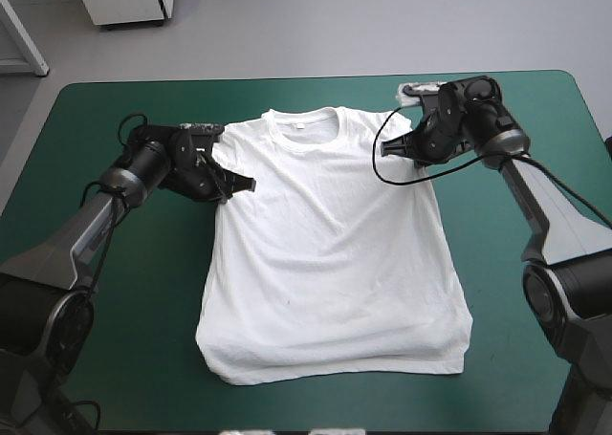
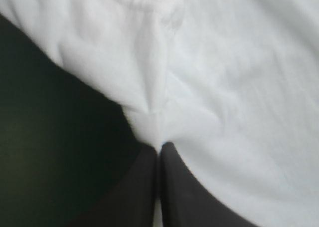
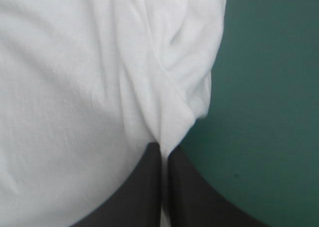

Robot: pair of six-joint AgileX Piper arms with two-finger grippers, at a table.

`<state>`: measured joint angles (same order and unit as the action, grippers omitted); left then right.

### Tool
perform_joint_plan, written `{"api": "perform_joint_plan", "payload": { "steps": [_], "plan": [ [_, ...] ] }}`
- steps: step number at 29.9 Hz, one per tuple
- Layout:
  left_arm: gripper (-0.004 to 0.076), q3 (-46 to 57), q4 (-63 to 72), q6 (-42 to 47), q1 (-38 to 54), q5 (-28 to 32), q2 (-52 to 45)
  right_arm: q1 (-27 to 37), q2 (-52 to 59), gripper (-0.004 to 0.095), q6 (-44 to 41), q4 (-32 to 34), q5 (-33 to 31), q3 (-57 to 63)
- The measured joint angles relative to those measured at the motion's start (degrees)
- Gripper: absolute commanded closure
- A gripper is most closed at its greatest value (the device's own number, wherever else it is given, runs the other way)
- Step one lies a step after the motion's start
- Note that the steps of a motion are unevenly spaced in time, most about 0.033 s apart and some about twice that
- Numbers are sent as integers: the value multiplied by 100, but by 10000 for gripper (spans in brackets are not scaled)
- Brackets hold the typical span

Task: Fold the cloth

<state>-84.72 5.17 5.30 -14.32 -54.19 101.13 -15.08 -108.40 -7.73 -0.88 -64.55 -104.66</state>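
Observation:
The white T-shirt (image 1: 330, 253) is lifted at the shoulders by both my grippers, its lower part over the middle of the teal-green table, collar toward the far edge, hem toward the near edge. My left gripper (image 1: 251, 184) reaches in at the shirt's left sleeve and is shut on it. In the left wrist view the black fingers (image 2: 144, 187) meet in an arch with a pinch of T-shirt (image 2: 224, 87) drawn up between them. My right gripper (image 1: 385, 149) is at the right sleeve, shut on the T-shirt (image 3: 75, 87) too; the sleeve fold bunches ahead of its fingers (image 3: 189, 197).
Bare teal-green cover (image 1: 124, 292) surrounds the shirt on all sides. A white cabinet base (image 1: 129, 0) stands beyond the far edge.

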Motion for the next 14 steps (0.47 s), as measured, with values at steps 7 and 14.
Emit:
{"api": "perform_joint_plan", "payload": {
  "steps": [7,14],
  "plan": [
    [731,-1093,-110,-70,0,-314,-583,0,799,925,4,24,-396,-494],
    [734,-2257,-334,-150,0,-955,-919,0,1510,925,4,119,-696,-961]
  ]
}}
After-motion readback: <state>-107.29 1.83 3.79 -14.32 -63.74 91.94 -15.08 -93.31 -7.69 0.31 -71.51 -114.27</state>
